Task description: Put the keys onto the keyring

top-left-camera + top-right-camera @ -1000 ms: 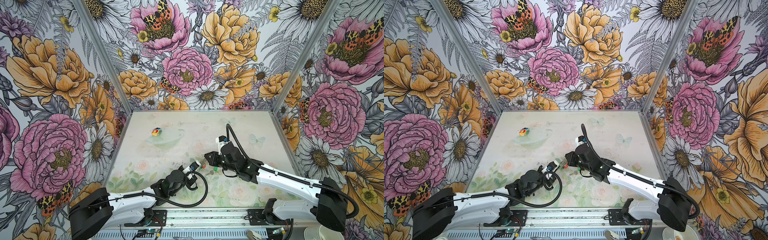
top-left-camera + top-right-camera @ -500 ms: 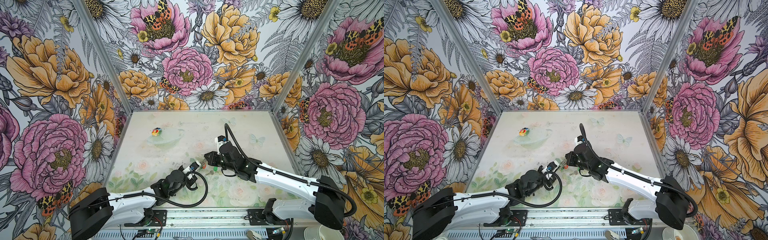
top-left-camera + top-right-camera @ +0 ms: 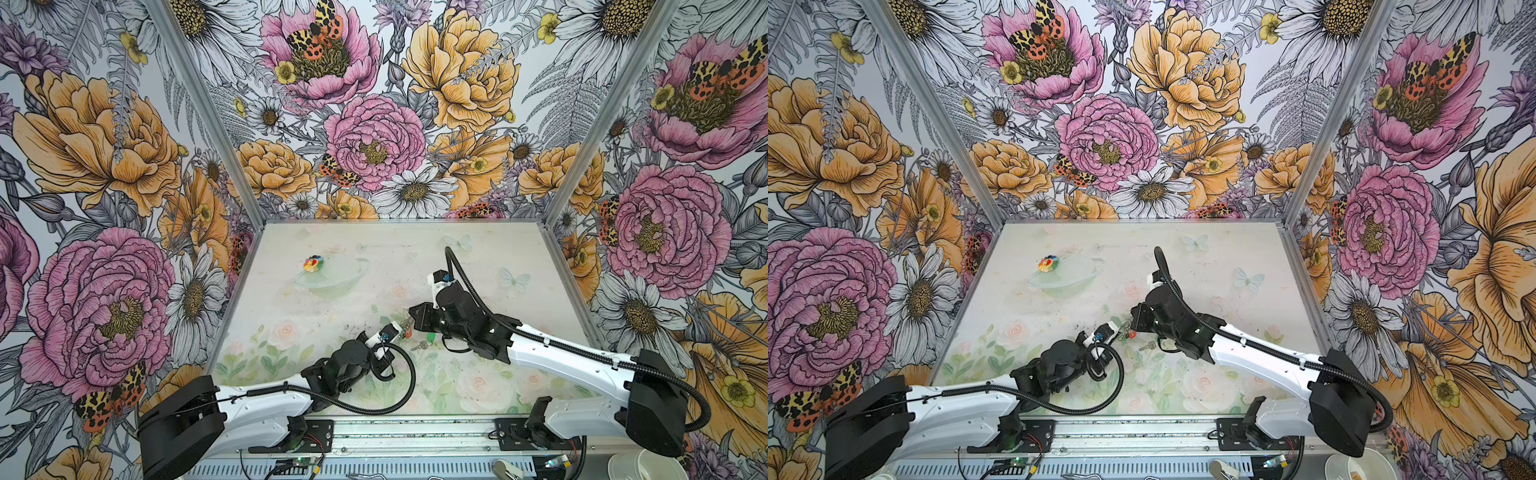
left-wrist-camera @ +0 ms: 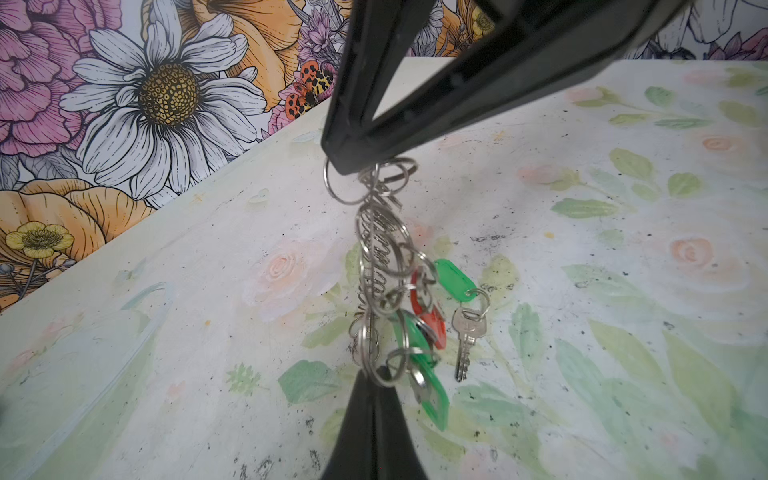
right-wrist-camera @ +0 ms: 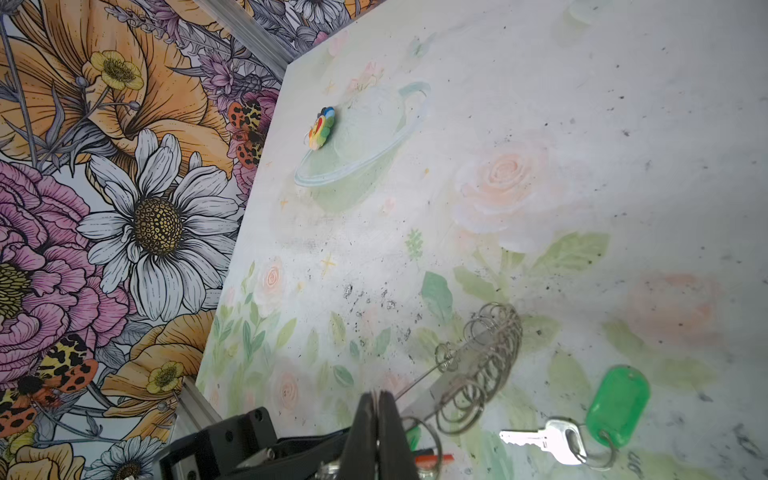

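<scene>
Far left, toward the back of the table [image 3: 395, 245]: toy [image 3: 312, 264], well apart from the work and no part of it.

Next, left gripper [image 4: 370, 386]: clenched on one end of the keyring [image 4: 378, 249], holding the bundle of wire loops up off the surface. Hanging from loops close to that grip: a red tag [image 4: 430, 322] and, seemingly, a green-tagged second key [image 4: 432, 399]. Too crowded there to be sure of the blade.

Further right, right gripper [image 4: 349, 160]: pinched shut on a single loop at the opposite end, stretching the band between both tools. Tips almost meeting near the table's middle in both top views.

Rightmost: key [image 5: 536, 440], flat on the table with its green tag, just beside the keyring, touching neither gripper, not threaded.

Judged step: readying a loop, steadying the band and singling out one ring, with probably one key on and one to go. Roughly halfway, at a guess.

Next move, by judgement: keep the right grip firm and let go with the left. With the left, either work the pinched loop apart or fetch the key. Calls for fine aim at the key's small ring, a thin flat pick off a hard surface, and little slack in the bundle. Risks: loops slipping or tangling, the key skidding away under the fingers.
</scene>
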